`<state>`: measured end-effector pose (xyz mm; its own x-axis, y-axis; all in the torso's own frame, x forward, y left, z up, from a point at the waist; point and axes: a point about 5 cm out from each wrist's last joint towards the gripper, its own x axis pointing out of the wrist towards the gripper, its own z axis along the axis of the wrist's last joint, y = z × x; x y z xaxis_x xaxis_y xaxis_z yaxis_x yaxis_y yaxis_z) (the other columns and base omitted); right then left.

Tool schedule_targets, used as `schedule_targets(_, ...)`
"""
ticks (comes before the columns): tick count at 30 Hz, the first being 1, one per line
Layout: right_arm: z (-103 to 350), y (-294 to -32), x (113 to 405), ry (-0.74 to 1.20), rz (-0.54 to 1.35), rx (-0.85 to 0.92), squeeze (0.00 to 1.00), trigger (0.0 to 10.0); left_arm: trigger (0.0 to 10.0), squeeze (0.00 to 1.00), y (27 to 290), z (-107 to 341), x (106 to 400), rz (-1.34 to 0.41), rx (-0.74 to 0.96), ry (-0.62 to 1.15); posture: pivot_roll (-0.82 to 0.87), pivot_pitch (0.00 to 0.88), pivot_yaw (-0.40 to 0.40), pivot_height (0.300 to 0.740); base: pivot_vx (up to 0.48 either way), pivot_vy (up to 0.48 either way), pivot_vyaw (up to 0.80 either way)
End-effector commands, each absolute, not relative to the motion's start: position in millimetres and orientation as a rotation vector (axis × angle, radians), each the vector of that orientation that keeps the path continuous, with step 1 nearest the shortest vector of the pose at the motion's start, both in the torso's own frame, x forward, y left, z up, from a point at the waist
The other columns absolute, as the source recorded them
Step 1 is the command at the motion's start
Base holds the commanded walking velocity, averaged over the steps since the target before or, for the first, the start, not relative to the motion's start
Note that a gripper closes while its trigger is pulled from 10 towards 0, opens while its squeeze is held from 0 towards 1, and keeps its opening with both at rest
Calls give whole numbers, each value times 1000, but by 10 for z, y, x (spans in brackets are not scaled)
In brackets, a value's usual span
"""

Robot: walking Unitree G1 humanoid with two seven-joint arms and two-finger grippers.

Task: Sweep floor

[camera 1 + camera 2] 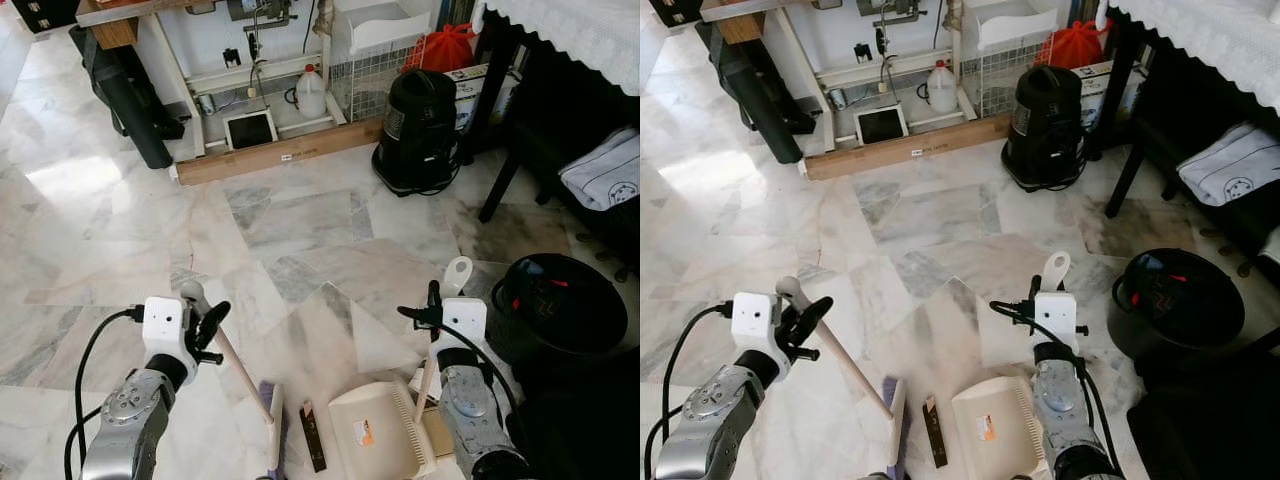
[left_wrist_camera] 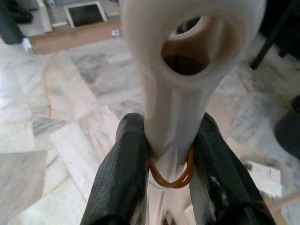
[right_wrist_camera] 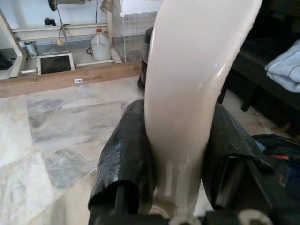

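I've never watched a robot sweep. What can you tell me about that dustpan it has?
The dustpan is cream plastic, with a comb-like toothed ridge along one side and a small orange sticker on its tray. It rests on the marble floor beside the broom. Its long upright handle ends in a hanging loop, and the right gripper has its jaws clamped on it.

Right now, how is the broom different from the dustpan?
The broom has a long thin handle that slants down to a narrow brush on the floor; the dustpan is a wide cream scoop, with an upright handle. The left gripper holds the broom's handle near its top end, while the right gripper holds the dustpan's. Both are light-coloured, touch the marble floor, and are clamped between black fingers.
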<state>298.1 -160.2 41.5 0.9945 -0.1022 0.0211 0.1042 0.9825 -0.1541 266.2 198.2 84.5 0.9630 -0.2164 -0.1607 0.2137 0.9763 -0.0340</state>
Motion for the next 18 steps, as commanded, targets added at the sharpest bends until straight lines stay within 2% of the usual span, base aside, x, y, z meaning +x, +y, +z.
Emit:
schedule_targets(1,39,-1538,2760,201,-85,-151,0,10000,10000,0,2006,717,2599,-230,-6,252,167,184,91,740,0,0,0)
schedule_targets(8,-2,-1500,2775,256,-78,-157,0,10000,10000,0,1966,656,2617,-254,-60,324,166,171,87,740,0,0,0)
schedule_targets(18,3,-1525,2801,272,-90,-163,0,10000,10000,0,1913,721,2700,-266,-252,327,161,152,84,740,0,0,0)
